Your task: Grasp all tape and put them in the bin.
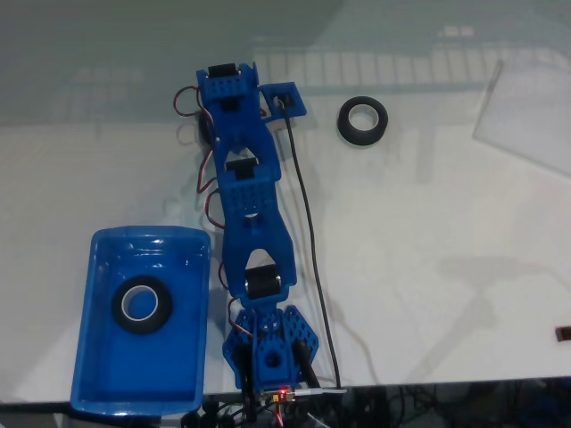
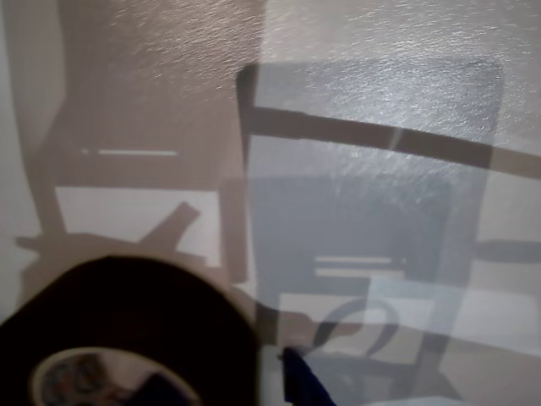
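Observation:
In the wrist view a black tape roll (image 2: 127,321) with a pale core fills the lower left. My gripper (image 2: 237,391) straddles its wall, one blue fingertip (image 2: 303,385) outside the ring and a blue tip inside the hole, closing on it. In the fixed view my blue arm (image 1: 245,205) reaches toward the far side of the table, and a dark edge (image 1: 203,132) peeks out on the left under its wrist end. A second tape roll (image 1: 362,121) lies flat on the white table right of the wrist. Another tape roll (image 1: 143,305) lies inside the blue bin (image 1: 89,357) at the lower left.
A black cable (image 1: 312,267) runs along the arm's right side down to the base (image 1: 268,352). A clear plastic sheet (image 1: 526,116) lies at the far right. A small dark object (image 1: 564,333) sits at the right edge. The table's front edge runs just below the bin.

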{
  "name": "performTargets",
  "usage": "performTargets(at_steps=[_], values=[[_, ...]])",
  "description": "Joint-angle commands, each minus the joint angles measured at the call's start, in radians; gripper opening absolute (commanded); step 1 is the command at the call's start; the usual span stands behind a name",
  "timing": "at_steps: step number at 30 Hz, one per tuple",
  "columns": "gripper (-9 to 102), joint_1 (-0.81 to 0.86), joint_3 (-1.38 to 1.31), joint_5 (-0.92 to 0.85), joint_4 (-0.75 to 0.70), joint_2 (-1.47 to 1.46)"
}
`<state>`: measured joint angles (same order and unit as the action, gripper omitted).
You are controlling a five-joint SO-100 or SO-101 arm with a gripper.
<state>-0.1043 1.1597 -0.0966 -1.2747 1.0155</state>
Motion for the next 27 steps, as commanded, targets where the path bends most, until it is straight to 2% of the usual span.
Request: performTargets(at_steps=[1,12,19,27], values=[[0,-0.012,-0.048,-0.003,0.005,0.005],[0,0.012,-0.038,0.041,0.009,0.126],[0,0.015,-0.002,0.08,-0.005,0.39],[0,-0.077,0.132,0.066,-0.049,0.747]])
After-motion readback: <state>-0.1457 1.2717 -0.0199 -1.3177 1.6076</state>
